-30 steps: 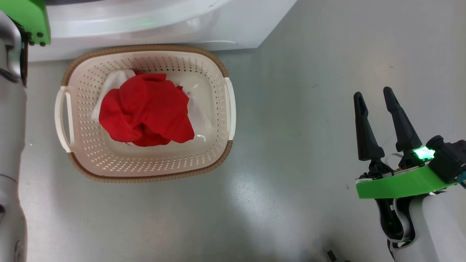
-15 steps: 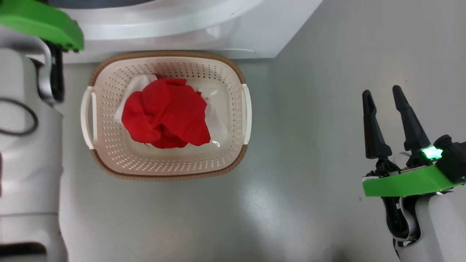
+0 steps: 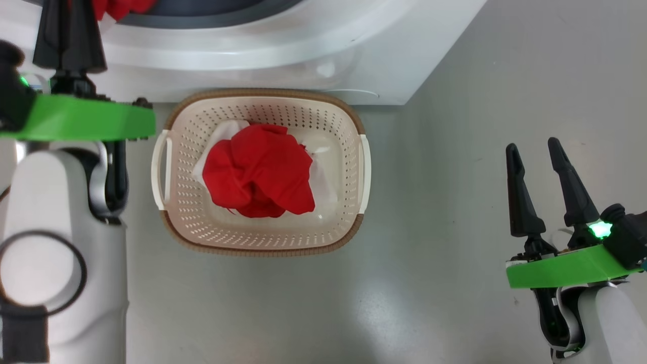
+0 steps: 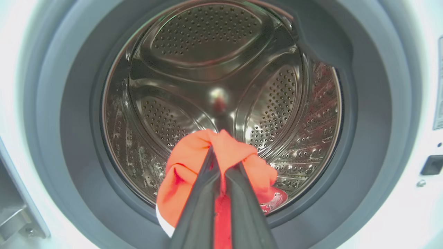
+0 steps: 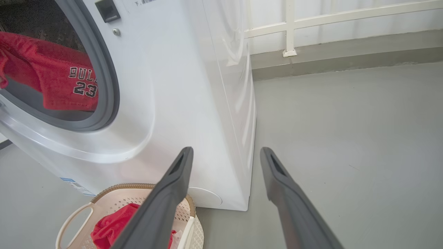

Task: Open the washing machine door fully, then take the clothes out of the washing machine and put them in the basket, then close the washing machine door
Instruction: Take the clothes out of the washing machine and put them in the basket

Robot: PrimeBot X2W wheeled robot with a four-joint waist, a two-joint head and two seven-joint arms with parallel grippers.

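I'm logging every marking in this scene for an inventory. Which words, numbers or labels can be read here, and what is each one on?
"BUL": on the red garment in the mouth of the washing machine; the grey ring cuts off the rest.
"23": just beneath, on the same garment.
Small print at the top of the machine's front: too small to read.
Blue label low on the machine's front: too small to read.

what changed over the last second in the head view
The head camera has swung, so the whole picture shifted right and down. Beyond that, the left hand, shut on a red garment, has drawn back from the washing machine toward the robot. No new grasp or release shows. The basket, the clothes in it and the open right hand stayed as they were.
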